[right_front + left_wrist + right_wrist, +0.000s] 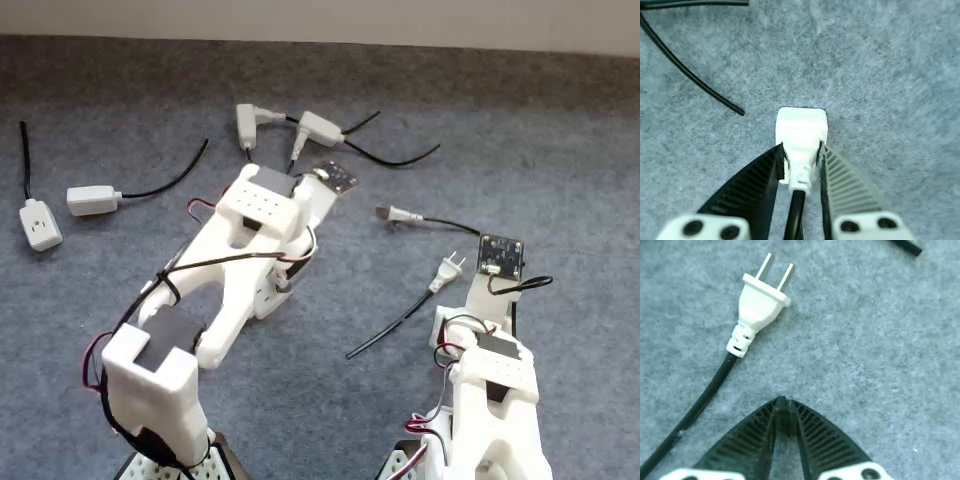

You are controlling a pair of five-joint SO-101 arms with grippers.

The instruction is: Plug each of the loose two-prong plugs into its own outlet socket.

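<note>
My left gripper [800, 148] is shut on a white connector block [802, 125] that rests on the grey carpet, with its black cord running back between the fingers. Its front face points away, so I cannot tell prongs from slots. My right gripper [785, 412] is shut on nothing, tips touching, just short of a white two-prong plug [760, 300] lying flat with its prongs pointing away. In the high view that plug [449, 269] lies beside the right arm [497, 380], and another plug [393, 213] lies farther back.
Two white connectors [247, 124] [321, 128] with cords lie just beyond the left arm [250, 250]. A white outlet socket [40, 223] and a white block [92, 200] lie at the far left. A loose black cord [690, 77] crosses the carpet near the held block.
</note>
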